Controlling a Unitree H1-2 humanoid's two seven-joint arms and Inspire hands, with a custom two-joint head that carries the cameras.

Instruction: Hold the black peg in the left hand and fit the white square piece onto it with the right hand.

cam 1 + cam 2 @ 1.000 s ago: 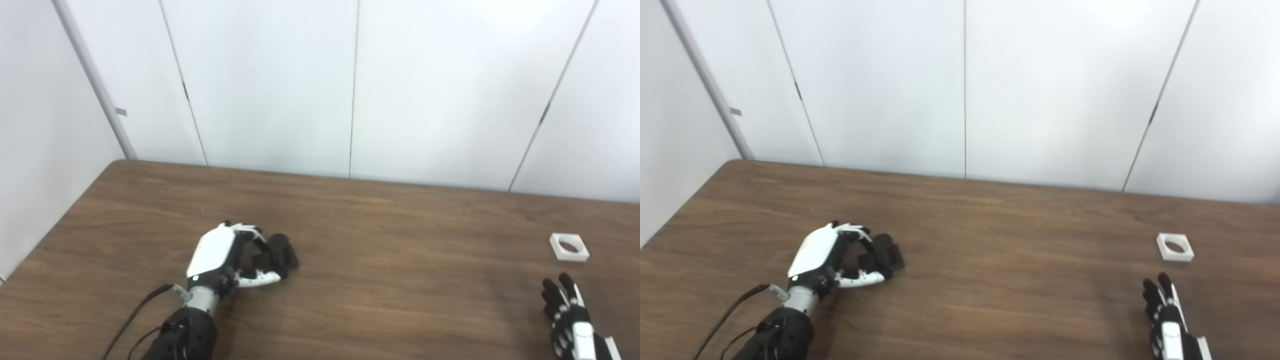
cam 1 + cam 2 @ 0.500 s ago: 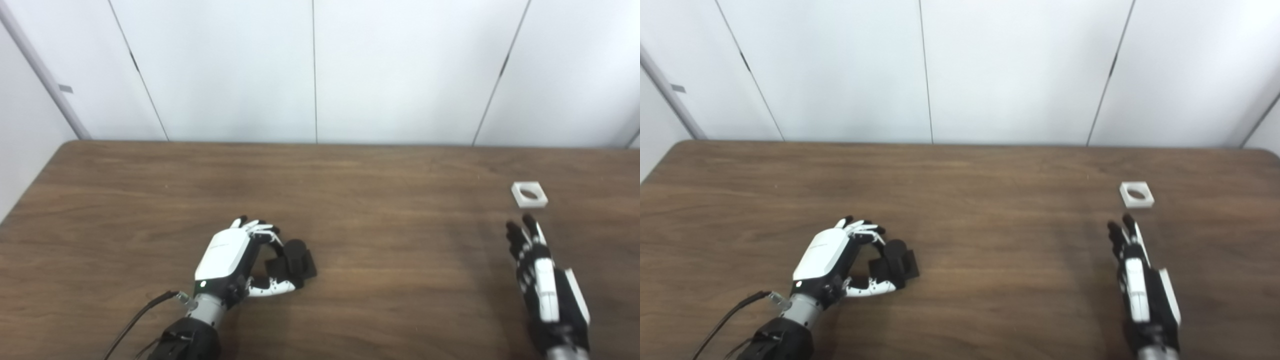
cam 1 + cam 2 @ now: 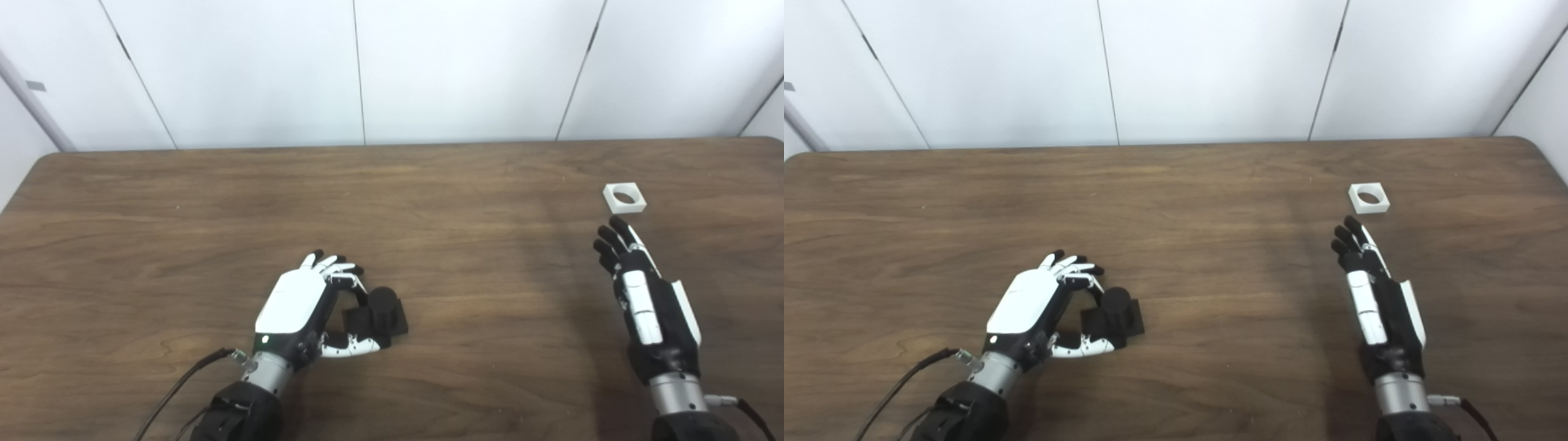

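Observation:
The black peg (image 3: 381,309), a short cylinder on a square base, is held above the brown table (image 3: 184,233) left of centre. My left hand (image 3: 300,303) cups it from the left, fingers curled over its far side and thumb along its near side, with a gap to the palm; the hand is half-closed. The white square piece (image 3: 624,198) with a round hole lies flat at the far right. My right hand (image 3: 643,288) is open just short of it, fingers stretched out flat and pointing at it, not touching.
White wall panels (image 3: 465,67) rise behind the table's far edge. The table's right corner (image 3: 1534,144) lies close beyond the white piece. A black cable (image 3: 177,389) trails from my left wrist.
The camera has swung right and down, shifting the whole picture. My right hand has reached forward, closer to the white piece. The left hand stays curled round the peg.

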